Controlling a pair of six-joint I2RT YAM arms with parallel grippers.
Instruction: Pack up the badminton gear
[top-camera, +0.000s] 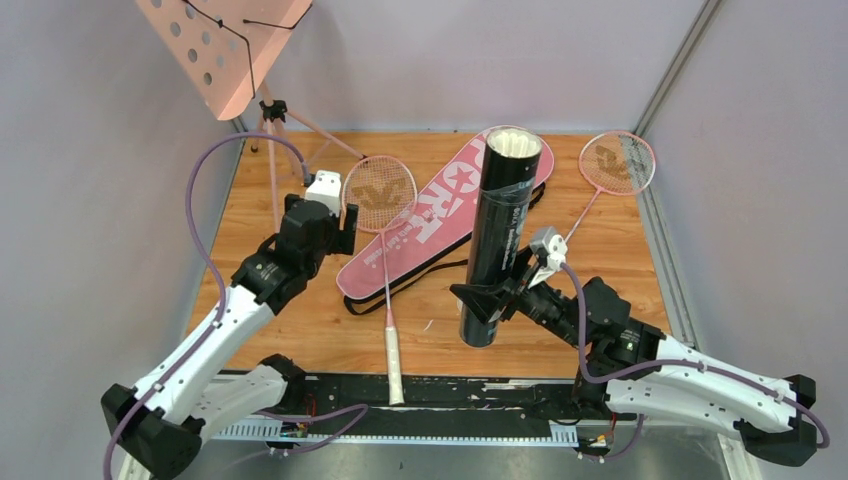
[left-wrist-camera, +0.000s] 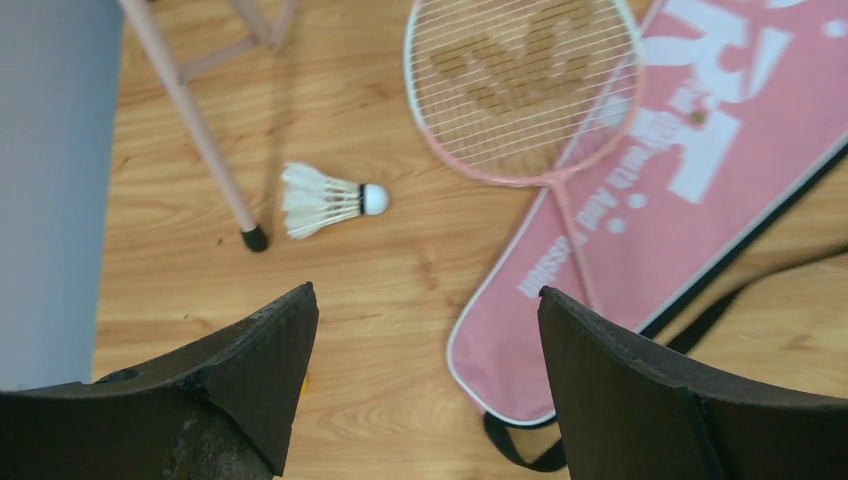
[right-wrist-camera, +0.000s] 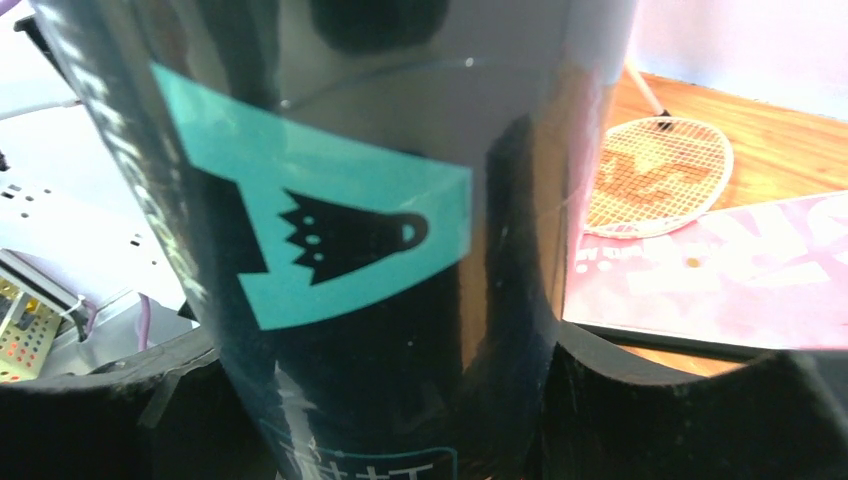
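Note:
The black tube (top-camera: 502, 235) is held upright above the wooden board, its open top showing white feathers. My right gripper (top-camera: 488, 300) is shut on its lower part; in the right wrist view the tube (right-wrist-camera: 340, 250) fills the space between the jaws of the gripper (right-wrist-camera: 385, 400). My left gripper (left-wrist-camera: 428, 300) hangs open over bare wood, empty. Beyond it lies a white shuttlecock (left-wrist-camera: 325, 198) on its side. One pink racket (top-camera: 381, 195) rests partly on the pink bag (top-camera: 440, 215). A second racket (top-camera: 620, 162) lies at the back right.
The pink music stand (top-camera: 225, 45) rises at the back left; one of its legs (left-wrist-camera: 190, 110) ends right beside the shuttlecock. Grey walls close in the board on both sides. The bag's black strap (left-wrist-camera: 520, 450) loops out near my left fingers.

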